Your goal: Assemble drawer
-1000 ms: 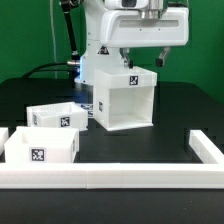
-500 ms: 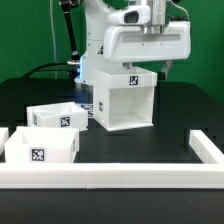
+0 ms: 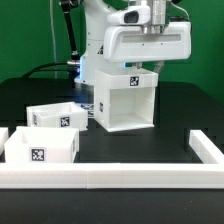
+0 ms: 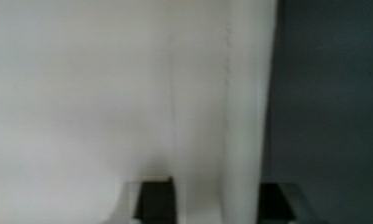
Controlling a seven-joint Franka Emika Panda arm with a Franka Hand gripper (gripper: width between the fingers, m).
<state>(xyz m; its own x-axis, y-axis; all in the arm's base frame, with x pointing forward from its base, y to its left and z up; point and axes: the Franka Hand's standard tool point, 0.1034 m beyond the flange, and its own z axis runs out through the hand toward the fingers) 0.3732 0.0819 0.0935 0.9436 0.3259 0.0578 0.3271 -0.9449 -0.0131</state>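
Tool: the tool hangs at the top rim of the housing, towards the exterior view's right, with its fingers partly closed and still closing. In the wrist view a dark fingertip stands on either side of a white wall edge, and nothing looks clamped
Just changed: over the last second the tool has come down from above the housing and shifted towards the exterior view's right, so its tips now sit level with the rim instead of above it
Housing: upright in the middle of the desk, open front towards the camera, tag on its front face near the top rim, nudged slightly towards the exterior view's right
Trays: the farther tray lies just beside the housing on the exterior view's left. The nearer tray lies in front of that one, near the border rail. Both are outside the housing and have not moved
Meaning for the task: this reads as the approach to a pinch on the housing wall, with no tray inserted yet, so assembly is at an early stage
Next move calls for: closing squarely on the wall
Risk: a pinch so near one side may tip the housing
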